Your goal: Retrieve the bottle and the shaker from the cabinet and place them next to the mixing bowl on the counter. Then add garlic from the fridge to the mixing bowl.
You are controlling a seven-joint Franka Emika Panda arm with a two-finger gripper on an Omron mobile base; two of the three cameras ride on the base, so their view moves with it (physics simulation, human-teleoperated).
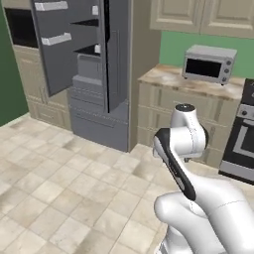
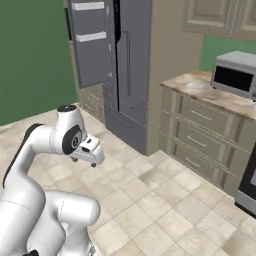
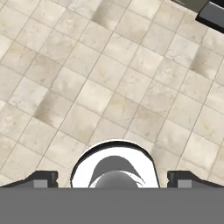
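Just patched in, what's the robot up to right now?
Nothing is being handled. The arm is folded up over the tiled floor, and the gripper points down at the tiles, open and empty. Ahead stands the fridge with its left door swung open, showing shelves and bins inside. To its right a counter carries a grey toaster oven. I can't make out any garlic from here, so that step looks not yet done.

The fridge (image 1: 94, 74) stands open, its top cut off above; small pale items on its shelves are too tiny to identify. Right of the fridge, the stove (image 1: 242, 134) is cropped.
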